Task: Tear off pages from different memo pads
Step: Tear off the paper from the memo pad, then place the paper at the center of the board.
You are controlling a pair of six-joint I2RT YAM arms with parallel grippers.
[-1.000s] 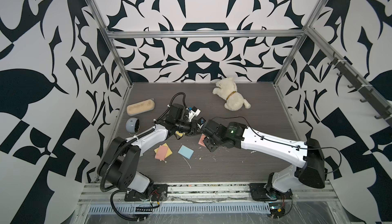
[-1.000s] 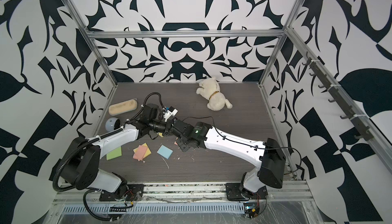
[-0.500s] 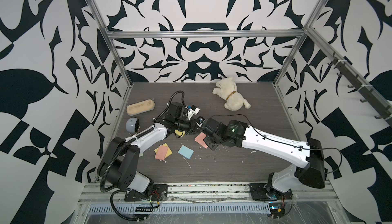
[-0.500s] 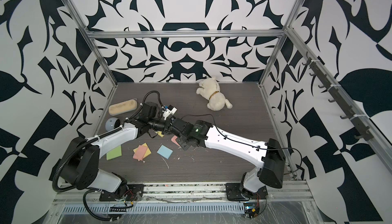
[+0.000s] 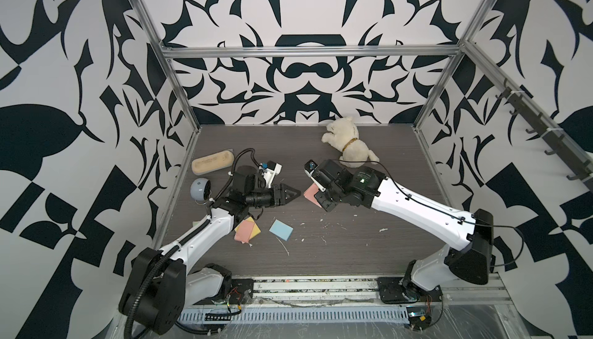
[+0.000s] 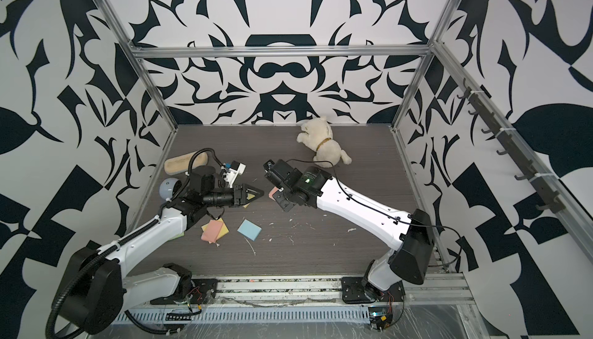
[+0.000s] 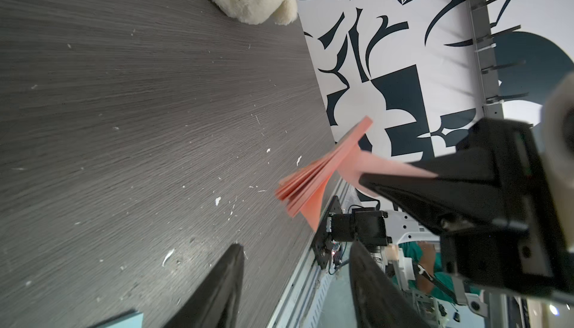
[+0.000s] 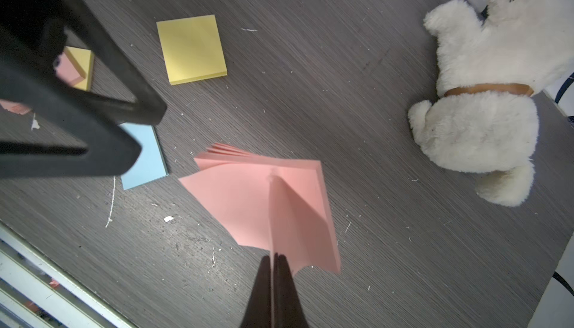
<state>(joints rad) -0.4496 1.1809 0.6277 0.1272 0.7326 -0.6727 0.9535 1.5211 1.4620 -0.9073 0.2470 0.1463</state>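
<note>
Pink paper: pink page (image 8: 236,199), one thin sheet, clamped at its crease between the closed tips of right gripper (image 8: 273,261), not yet torn free. Pink memo pad (image 7: 313,174) hanging from it in the air just ahead of those tips, leaves fanned. Judged light, limp, easily ripped; best gripped at the pad's bound edge. Left gripper (image 7: 295,280) facing the pad, near, jaws apart, empty. On the table below, nearer left gripper: blue memo pad (image 8: 146,161), yellow memo pad (image 8: 192,50).

The pink pad (image 5: 310,193) hangs fanned open by its top page (image 8: 236,200), mid-frame. The blue pad (image 5: 281,230) lies flat, lower left.
</note>
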